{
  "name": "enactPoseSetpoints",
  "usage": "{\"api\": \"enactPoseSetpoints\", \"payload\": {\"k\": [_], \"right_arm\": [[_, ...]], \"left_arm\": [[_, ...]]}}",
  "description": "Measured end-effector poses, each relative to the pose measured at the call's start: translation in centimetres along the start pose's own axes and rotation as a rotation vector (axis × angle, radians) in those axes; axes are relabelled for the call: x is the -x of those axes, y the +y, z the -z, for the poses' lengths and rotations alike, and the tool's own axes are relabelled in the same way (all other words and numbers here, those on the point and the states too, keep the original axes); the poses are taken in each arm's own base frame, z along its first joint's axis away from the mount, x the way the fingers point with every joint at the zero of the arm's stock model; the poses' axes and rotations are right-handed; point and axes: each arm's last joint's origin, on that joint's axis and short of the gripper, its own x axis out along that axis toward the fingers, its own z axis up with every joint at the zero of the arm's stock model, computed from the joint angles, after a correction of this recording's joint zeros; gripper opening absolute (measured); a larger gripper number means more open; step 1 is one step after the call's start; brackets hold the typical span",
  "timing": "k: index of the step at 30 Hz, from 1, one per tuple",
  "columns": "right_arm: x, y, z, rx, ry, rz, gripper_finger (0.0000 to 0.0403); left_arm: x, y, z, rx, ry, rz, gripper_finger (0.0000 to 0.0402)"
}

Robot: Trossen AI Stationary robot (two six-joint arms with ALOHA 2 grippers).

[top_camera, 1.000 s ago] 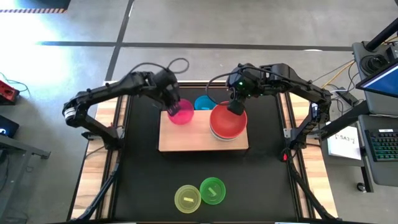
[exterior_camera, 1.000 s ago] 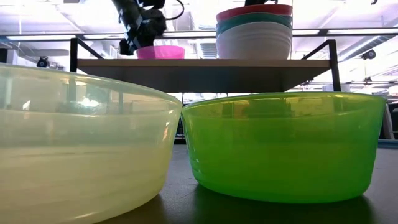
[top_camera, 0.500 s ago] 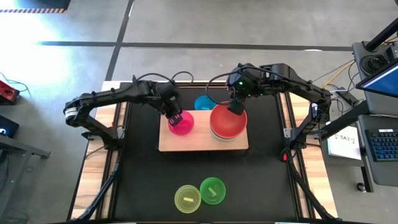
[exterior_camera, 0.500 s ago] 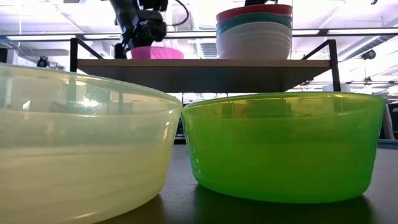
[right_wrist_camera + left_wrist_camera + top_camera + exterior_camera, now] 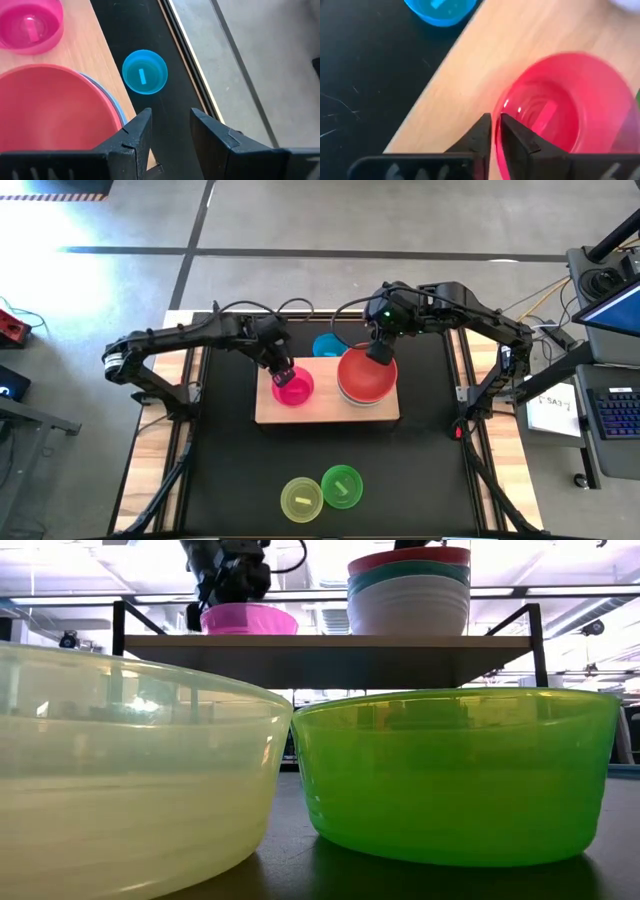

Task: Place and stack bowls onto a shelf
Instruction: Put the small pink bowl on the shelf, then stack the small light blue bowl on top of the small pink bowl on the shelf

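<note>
The magenta bowl (image 5: 293,387) is on the left part of the pale wood shelf (image 5: 325,410), and my left gripper (image 5: 282,369) is shut on its far-left rim. In the low view the bowl (image 5: 250,618) has its base down at the shelf top (image 5: 320,640). A stack with the red bowl (image 5: 367,377) on top, over teal (image 5: 410,573) and white (image 5: 410,605) ones, stands on the shelf's right part. My right gripper (image 5: 378,352) is open above the stack's far rim, and its fingers (image 5: 135,140) stand beside the red bowl (image 5: 55,110). My left gripper pinches the magenta bowl's rim (image 5: 496,111), one finger inside the bowl and one outside. The fingers come from above, slanting from the far left. The bowl stays upright, its base at the shelf top.
The cyan bowl (image 5: 328,345) sits on the black mat just behind the shelf, between the two grippers. The yellow-green bowl (image 5: 302,499) and the bright green bowl (image 5: 342,485) stand side by side near the table's front edge. Black mat lies bare left and right of the shelf.
My left gripper has gone toward the table's near edge and a little right, staying shut on the magenta bowl. The bowl has moved with it from the shelf's far left corner toward the middle of the shelf's left part, still upright.
</note>
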Motion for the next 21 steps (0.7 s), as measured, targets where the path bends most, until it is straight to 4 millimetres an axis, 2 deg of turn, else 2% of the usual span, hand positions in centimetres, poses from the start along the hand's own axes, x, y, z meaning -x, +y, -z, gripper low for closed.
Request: {"api": "enactPoseSetpoints", "payload": {"k": [5, 8, 11, 15, 21], "right_arm": [[0.0, 0.0, 0.0, 0.008, 0.001, 0.0, 0.0123], [0.0, 0.0, 0.0, 0.004, 0.0, 0.0, 0.0123], [0.0, -0.1, 0.0, -0.02, 0.001, 0.002, 0.0123], [-0.1, -0.2, 0.0, -0.05, 0.002, 0.005, 0.0123], [-0.2, -0.6, 0.0, -0.064, 0.007, 0.013, 0.0123]], "left_arm": [[1.6, -0.5, -0.8, -0.065, -0.053, 0.011, 0.007], [2.6, -0.3, -1.9, -0.116, -0.144, -0.071, 0.0093], [2.9, 0.5, -3.1, -0.135, -0.209, -0.125, 0.011], [1.8, 2.4, -4.6, -0.089, -0.229, -0.152, 0.0118], [-1.3, 6.7, -6.8, -0.022, -0.168, -0.193, 0.0119]]}}
